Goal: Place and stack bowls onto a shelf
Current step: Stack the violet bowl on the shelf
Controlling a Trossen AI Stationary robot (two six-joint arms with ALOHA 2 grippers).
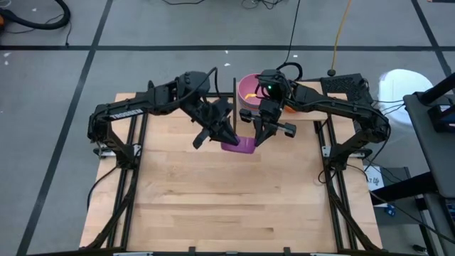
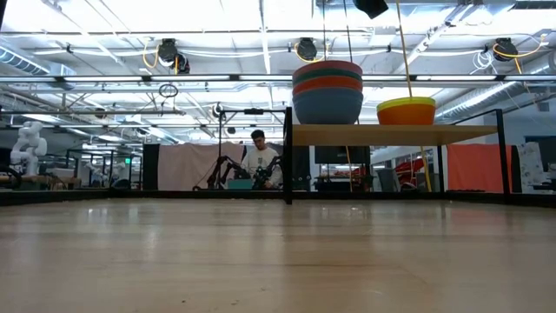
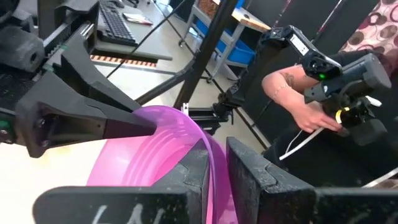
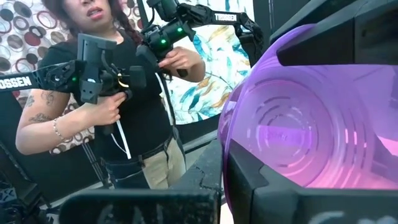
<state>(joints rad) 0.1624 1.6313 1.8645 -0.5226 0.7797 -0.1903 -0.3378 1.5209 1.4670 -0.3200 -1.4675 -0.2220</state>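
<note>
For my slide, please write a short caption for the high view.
Both claws, left and right, grip one purple bowl above the table.

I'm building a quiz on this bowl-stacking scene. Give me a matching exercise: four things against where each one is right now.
Things:
1. purple bowl
2. stack of large bowls
3. orange and yellow bowls
4. person

Places:
A. in front of the table, holding black controller handles
B. on the shelf, at its left end in the low view
C. held up between both grippers
D. on the shelf, to the stack's right in the low view

Pairs: 1-C, 2-B, 3-D, 4-A
</note>
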